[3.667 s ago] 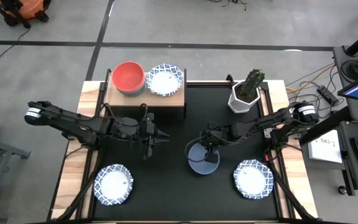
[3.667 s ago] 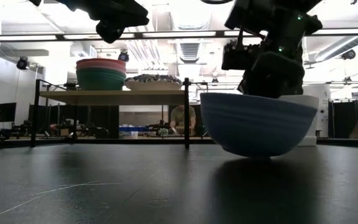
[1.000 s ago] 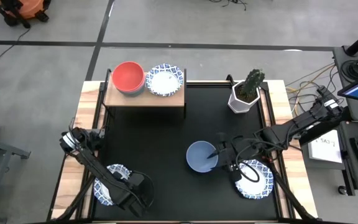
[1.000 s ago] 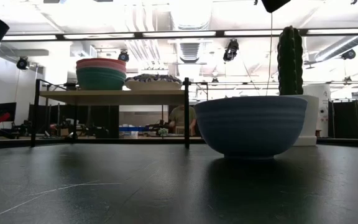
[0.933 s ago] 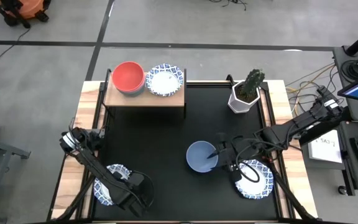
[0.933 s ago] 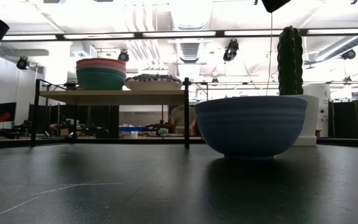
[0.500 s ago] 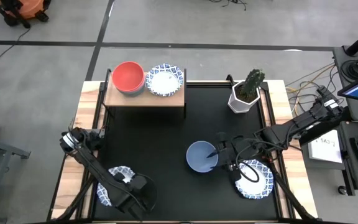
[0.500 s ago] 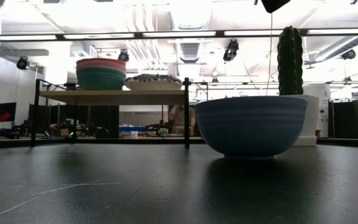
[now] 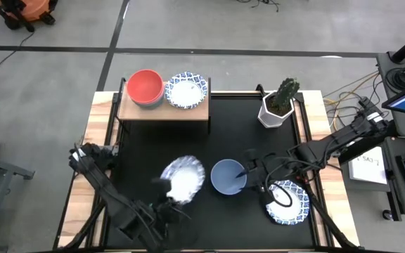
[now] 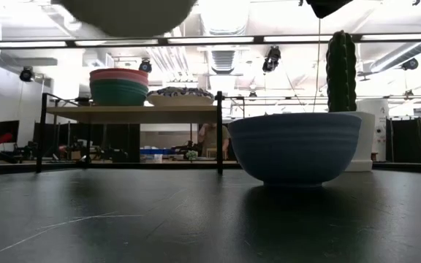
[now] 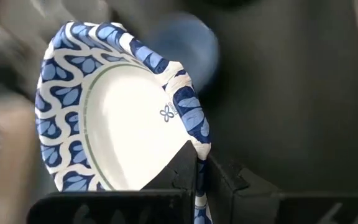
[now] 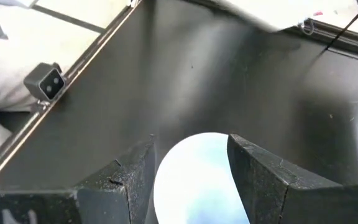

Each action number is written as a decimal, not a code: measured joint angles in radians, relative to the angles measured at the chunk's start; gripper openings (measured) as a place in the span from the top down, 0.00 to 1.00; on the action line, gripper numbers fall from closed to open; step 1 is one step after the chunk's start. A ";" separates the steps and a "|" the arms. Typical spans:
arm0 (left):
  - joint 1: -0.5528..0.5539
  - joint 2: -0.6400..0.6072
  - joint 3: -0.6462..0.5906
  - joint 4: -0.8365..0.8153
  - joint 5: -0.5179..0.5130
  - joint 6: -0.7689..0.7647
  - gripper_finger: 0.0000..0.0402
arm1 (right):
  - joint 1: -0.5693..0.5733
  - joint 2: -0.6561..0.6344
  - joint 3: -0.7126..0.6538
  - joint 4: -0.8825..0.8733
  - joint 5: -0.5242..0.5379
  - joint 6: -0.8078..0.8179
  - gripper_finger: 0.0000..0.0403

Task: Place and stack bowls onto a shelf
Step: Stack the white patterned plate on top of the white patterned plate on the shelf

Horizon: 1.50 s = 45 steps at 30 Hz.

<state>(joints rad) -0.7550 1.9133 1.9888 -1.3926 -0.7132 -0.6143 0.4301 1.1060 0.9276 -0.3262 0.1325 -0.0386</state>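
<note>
A white bowl with a blue patterned rim hangs in the air over the table's middle, held by my left gripper. In the low view only its underside shows, at the top. A plain blue bowl stands on the table just to its right. My right gripper is open over the blue bowl's right rim, touching nothing. A second patterned bowl lies at the near right. The shelf at the far left carries a red-topped stack and a patterned bowl. My left gripper pinches the patterned bowl's rim between its two fingers, one finger on the inner side and one on the outer side. It comes from the table's near side, slanting down. The bowl is lifted clear of the table and tilted.
A white pot with a cactus stands at the far right of the black table top. Bare table lies between the shelf and the blue bowl. The table's wooden side strips run along left and right.
My left gripper has shut on the rim of the patterned bowl at the near left. It has then risen fast and swung toward the table's middle, rolling its wrist. The bowl is lifted clear and tipped, and now hangs beside the blue bowl.
</note>
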 joint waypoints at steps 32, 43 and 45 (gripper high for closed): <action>1.091 0.008 0.206 0.009 0.282 0.779 1.00 | 0.006 -0.037 -0.030 -0.036 0.002 0.153 0.54; 1.100 0.029 0.206 0.010 0.280 0.781 0.95 | 0.006 -0.037 -0.050 -0.012 0.026 0.188 0.54; 1.100 0.036 0.206 0.010 0.280 0.781 0.95 | 0.006 -0.037 -0.050 0.000 0.026 0.188 0.54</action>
<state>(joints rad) 0.3450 1.9492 2.1948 -1.3827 -0.4332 0.1670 0.4362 1.0687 0.8772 -0.3262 0.1585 0.1497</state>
